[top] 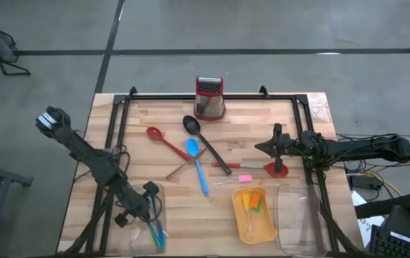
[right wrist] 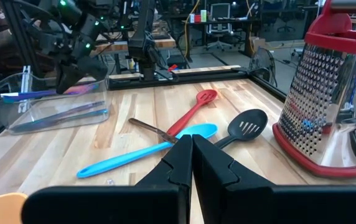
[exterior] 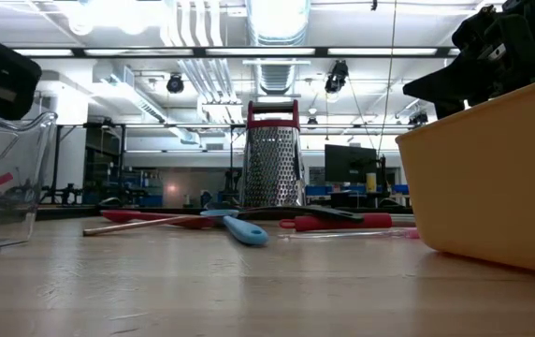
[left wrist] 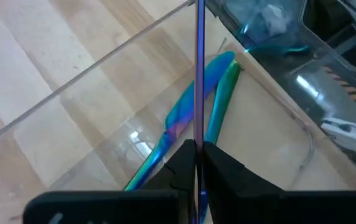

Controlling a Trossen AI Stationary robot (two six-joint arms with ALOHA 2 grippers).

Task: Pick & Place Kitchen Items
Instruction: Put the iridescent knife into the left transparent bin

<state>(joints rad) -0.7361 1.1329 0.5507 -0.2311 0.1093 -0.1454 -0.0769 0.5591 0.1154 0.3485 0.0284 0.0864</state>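
Several long utensils [top: 191, 147], 1 grater [top: 210, 97], 2 trays [top: 254, 213], 2 grippers [top: 150, 208].

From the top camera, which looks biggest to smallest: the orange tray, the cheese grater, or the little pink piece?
1. Orange tray, the biggest.
2. Cheese grater, noticeably smaller.
3. Pink piece, tiny.

A red slotted spoon [top: 160, 138], a blue spoon [top: 196, 162] and a black slotted spoon [top: 205, 142] lie fanned and crossing at mid-table, with a red spatula [top: 259, 168] and a pink piece [top: 244, 178] nearby. Orange and green pieces [top: 251, 202] lie in the orange tray. Blue and green sticks [left wrist: 196, 106] lie flat in the clear tray, a thin purple stick [left wrist: 199, 74] above them.
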